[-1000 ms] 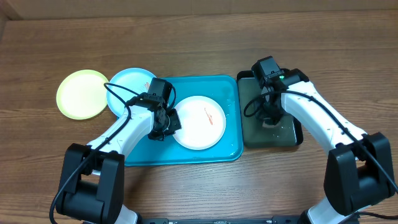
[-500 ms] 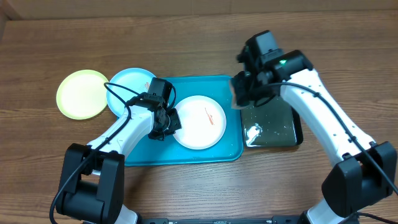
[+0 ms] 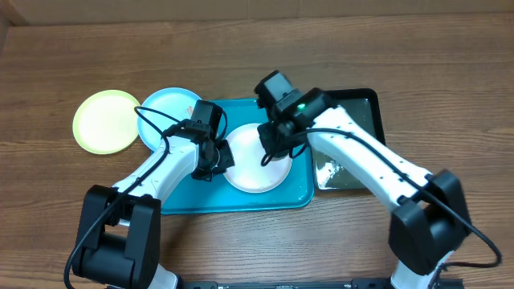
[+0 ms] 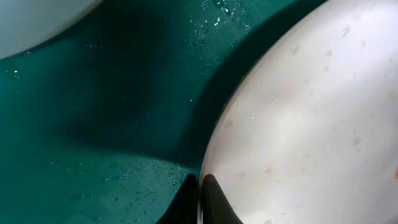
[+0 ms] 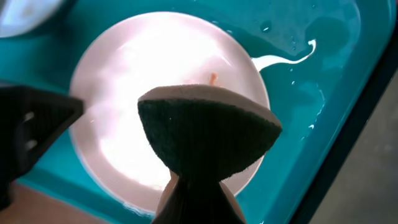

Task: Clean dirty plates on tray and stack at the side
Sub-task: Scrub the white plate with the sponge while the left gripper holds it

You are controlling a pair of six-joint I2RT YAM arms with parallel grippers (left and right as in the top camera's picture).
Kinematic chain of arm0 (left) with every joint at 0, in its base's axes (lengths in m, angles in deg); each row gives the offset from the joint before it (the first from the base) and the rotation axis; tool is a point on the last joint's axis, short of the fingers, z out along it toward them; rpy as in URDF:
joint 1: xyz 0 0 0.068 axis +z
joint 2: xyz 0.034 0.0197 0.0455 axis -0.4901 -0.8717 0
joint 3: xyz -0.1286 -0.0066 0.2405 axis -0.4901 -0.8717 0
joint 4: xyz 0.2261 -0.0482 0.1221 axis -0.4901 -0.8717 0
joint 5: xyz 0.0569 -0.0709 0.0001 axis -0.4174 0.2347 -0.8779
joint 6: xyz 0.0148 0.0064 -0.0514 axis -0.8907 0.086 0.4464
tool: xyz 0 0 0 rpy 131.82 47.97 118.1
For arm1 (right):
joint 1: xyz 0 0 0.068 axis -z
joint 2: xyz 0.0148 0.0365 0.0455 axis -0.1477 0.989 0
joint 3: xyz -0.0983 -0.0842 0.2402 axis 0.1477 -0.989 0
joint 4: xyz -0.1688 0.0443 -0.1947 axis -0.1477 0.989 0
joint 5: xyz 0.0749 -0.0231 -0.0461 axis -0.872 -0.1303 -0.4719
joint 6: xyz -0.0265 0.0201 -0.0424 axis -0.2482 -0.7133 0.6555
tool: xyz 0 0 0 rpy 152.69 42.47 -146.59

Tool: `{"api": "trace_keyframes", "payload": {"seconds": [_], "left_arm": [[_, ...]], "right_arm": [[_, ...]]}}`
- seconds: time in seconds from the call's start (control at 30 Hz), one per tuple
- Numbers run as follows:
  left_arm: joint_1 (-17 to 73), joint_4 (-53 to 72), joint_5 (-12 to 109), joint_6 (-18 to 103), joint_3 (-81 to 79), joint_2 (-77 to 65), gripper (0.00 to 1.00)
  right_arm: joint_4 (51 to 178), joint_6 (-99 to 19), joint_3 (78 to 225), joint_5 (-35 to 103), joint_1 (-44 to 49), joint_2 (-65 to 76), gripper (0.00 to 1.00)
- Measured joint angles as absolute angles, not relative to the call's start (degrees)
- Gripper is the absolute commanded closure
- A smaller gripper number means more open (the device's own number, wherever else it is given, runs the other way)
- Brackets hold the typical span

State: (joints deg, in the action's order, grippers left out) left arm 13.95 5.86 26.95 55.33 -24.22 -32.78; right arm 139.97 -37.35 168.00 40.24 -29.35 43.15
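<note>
Moved since a second ago: right gripper (image 3: 267, 152), off the black tray (image 3: 357, 172) and across to the white plate (image 3: 250, 172). No change at left arm or plates.

Overhead view:
- Shows white plate, round and smooth, lying flat inside the turquoise tray (image 3: 299, 195).
- Shows left gripper (image 3: 214, 164) clamped on the plate's left rim.
- Shows right gripper above the plate's upper right part; contact not determinable.
- Places light-blue plate (image 3: 161, 108) at the tray's upper left corner, with yellow-green plate (image 3: 106, 120) just beside it on the bare table (image 3: 401, 48).
- Table surface: brown wood grain, matte.
- Black tray: glossy, wet, rectangular, set against the turquoise tray's right side.

Left wrist view:
- Shows left gripper (image 4: 200, 196) pinched tight on the thin edge of the white plate (image 4: 311, 118).
- Plate surface: pale, speckled with droplets.
- Turquoise tray (image 4: 93, 124) floor: smooth plastic, beaded with water.

Right wrist view:
- Shows right gripper (image 5: 194, 196) clenched on a sponge (image 5: 208, 134), which is folded into a fan shape with a dark, coarse face and a pale edge.
- Shows white plate (image 5: 118, 87) below the sponge, with a small orange smear (image 5: 212, 78) just past the sponge's edge.
- Shows a streak of water (image 5: 292, 56) on the turquoise tray (image 5: 298, 99) beside the plate.
</note>
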Motion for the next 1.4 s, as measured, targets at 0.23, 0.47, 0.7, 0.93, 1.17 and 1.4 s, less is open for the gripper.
{"api": "trace_keyframes", "payload": {"seconds": [0.23, 0.47, 0.7, 0.93, 1.17, 1.4], "left_arm": [[13.9, 5.9, 27.0, 55.3, -24.2, -32.8, 0.96], [13.9, 5.9, 27.0, 55.3, -24.2, -32.8, 0.96], [13.9, 5.9, 27.0, 55.3, -24.2, -32.8, 0.96], [13.9, 5.8, 27.0, 55.3, -24.2, -32.8, 0.96], [13.9, 5.8, 27.0, 55.3, -24.2, -32.8, 0.96], [13.9, 5.8, 27.0, 55.3, -24.2, -32.8, 0.96]], "right_arm": [[137.6, -38.0, 168.0, 43.8, -29.9, 48.1, 0.96], [135.7, -38.0, 168.0, 45.2, -29.9, 52.2, 0.96], [133.7, -38.2, 167.9, 46.1, -29.9, 54.4, 0.96], [132.9, -38.2, 167.8, 46.5, -29.9, 54.5, 0.96], [132.7, -38.2, 167.8, 46.7, -29.9, 56.0, 0.96], [133.4, -39.7, 168.5, 43.6, -28.6, 57.8, 0.96]]}}
